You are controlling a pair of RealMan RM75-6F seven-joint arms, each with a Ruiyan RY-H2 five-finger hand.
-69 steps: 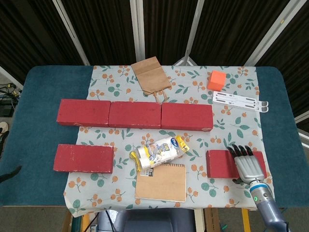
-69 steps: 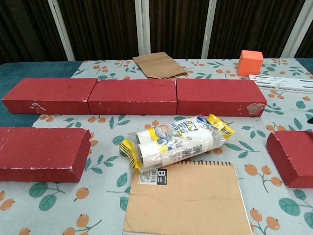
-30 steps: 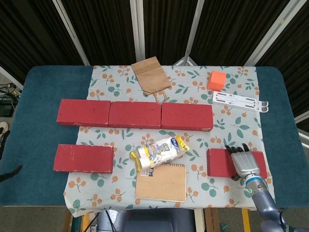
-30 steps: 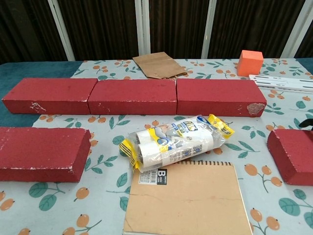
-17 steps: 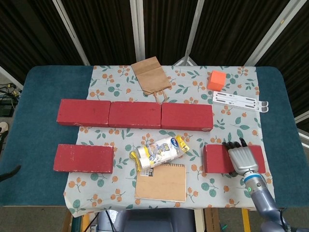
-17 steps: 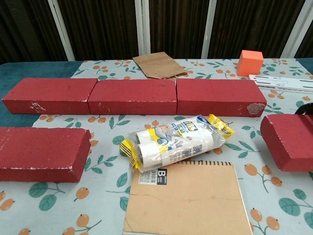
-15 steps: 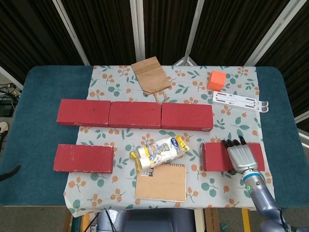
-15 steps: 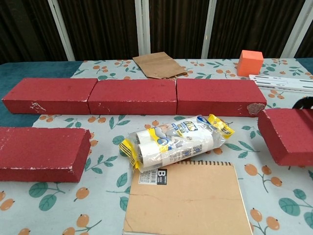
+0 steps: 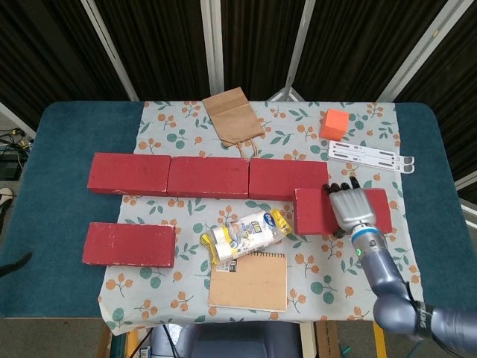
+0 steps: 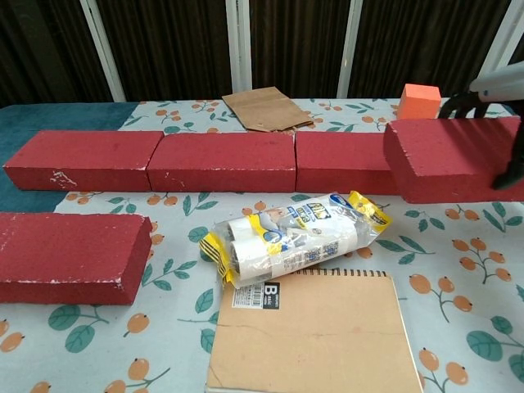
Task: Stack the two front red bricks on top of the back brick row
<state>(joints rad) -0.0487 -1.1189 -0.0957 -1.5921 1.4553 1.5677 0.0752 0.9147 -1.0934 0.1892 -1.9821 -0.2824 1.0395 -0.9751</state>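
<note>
From the head view we see the right hand [image 9: 352,208] gripping the right front brick [image 9: 317,211] from above, fingers wrapped over its far edge, the brick raised off the cloth with its left end overlapping the near right corner of the back brick row [image 9: 209,177]. The chest view gives us what the overhead cannot: the lifted brick [image 10: 446,158] hangs clearly above the tabletop, tilted a little, in front of the row's right end, and only dark fingertips [image 10: 460,104] and a sliver of the hand show at the frame's right edge. The left front brick [image 9: 129,244] lies flat on the table near the left front, well apart from the lifted one; in the chest view it fills the lower left [image 10: 70,255]. Of the left hand, only a dark fingertip appears, at the head view's left edge.

Between the two front bricks we spot a plastic-wrapped pack [image 9: 246,233] resting partly on a brown notebook [image 9: 248,282]. The chest view lets us read a "B" label on the notebook's top corner. Behind the row sit a paper bag [image 9: 232,117], an orange cube [image 9: 335,124] and a white flat strip [image 9: 370,156]; the strip is hidden in the chest view behind the raised brick.
</note>
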